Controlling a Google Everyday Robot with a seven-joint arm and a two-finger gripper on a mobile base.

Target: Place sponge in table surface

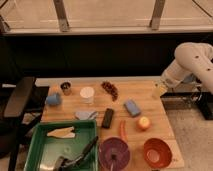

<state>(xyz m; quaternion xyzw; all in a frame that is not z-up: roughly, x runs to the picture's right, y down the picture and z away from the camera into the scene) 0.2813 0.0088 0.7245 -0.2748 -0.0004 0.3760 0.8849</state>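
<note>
Blue sponge (pixel 132 107) | black bar (pixel 107 118), apple (pixel 144 122) near | hand (pixel 160 90) at table (pixel 150 96) edge

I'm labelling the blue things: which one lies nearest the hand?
The sponge, the rectangular blue block right of the black bar. The hand hovers at the table's right edge; the cloth and rounded lump lie farther left.

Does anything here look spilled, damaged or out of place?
Nothing stands out. The sponge lies flat on the table surface, slightly skewed to the plank grain, with nothing spilled around it. The pincer hangs over the table's right edge, clear of the sponge.
</note>
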